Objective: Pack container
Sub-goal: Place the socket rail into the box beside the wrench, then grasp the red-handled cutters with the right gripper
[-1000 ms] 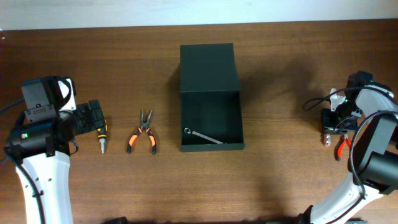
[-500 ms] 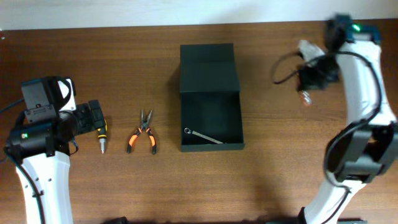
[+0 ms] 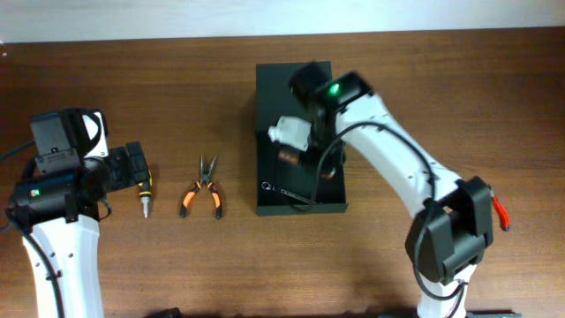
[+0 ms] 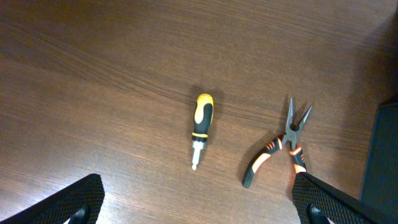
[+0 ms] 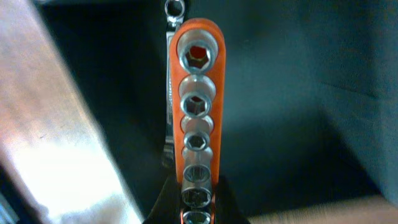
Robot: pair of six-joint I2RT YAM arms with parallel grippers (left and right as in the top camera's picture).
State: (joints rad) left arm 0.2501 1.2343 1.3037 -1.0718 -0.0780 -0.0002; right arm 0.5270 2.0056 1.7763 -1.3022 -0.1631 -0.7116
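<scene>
The container (image 3: 297, 88) is a dark rectangular box, open, with its flap lid lying flat behind it at the table's centre. A silver wrench (image 3: 284, 192) lies inside near the front wall. My right gripper (image 3: 291, 157) is over the box's open cavity, shut on an orange socket rail (image 5: 198, 93) carrying several silver sockets. The right wrist view shows the rail above the wrench (image 5: 169, 74) and the dark box floor (image 5: 298, 93). My left gripper (image 3: 132, 168) is open and empty, just left of a yellow-and-black screwdriver (image 3: 145, 196).
Orange-handled pliers (image 3: 203, 196) lie between the screwdriver and the box. They also show in the left wrist view (image 4: 283, 149), beside the screwdriver (image 4: 201, 124) and the box's edge (image 4: 385, 155). A red-handled tool (image 3: 499, 212) lies at the far right.
My right arm has swung from the table's far right, up and across, to over the open box, carrying the socket rail. The left arm has not moved.
</scene>
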